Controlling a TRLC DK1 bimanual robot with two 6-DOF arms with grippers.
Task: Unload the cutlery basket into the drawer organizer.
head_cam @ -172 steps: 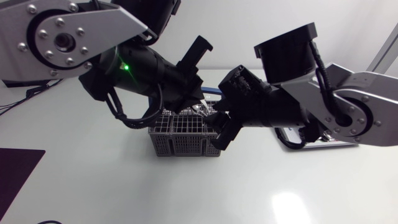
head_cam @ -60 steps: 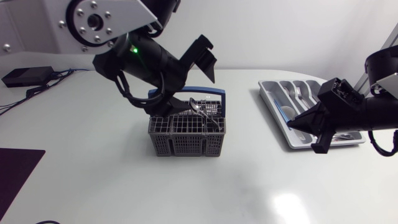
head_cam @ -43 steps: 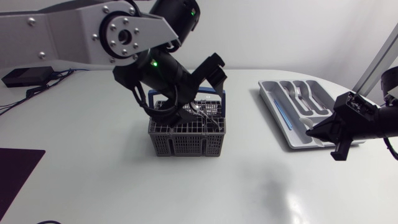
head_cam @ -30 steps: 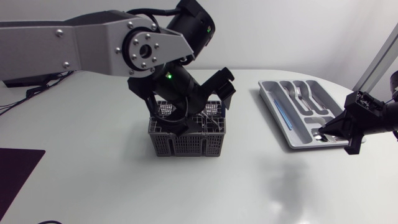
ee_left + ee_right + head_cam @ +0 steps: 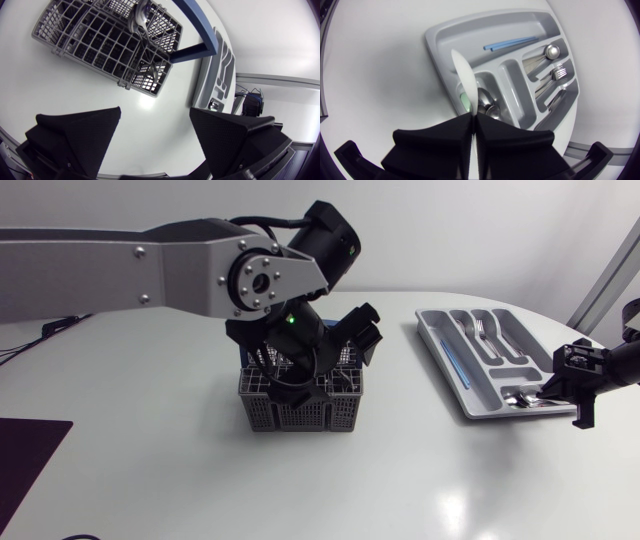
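Right hand pinches a white utensil over the organizer; released askew, it could miss its compartment. Left hand, wide above the basket, might snag its handle.

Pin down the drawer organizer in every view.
Head view: drawer organizer right of the cutlery basket.
Left wrist view: organizer beyond the basket's blue handle.
Right wrist view: organizer ahead of the right gripper, shut on a white utensil.
Landmark: blue sticks in its long slot, head and right wrist views.
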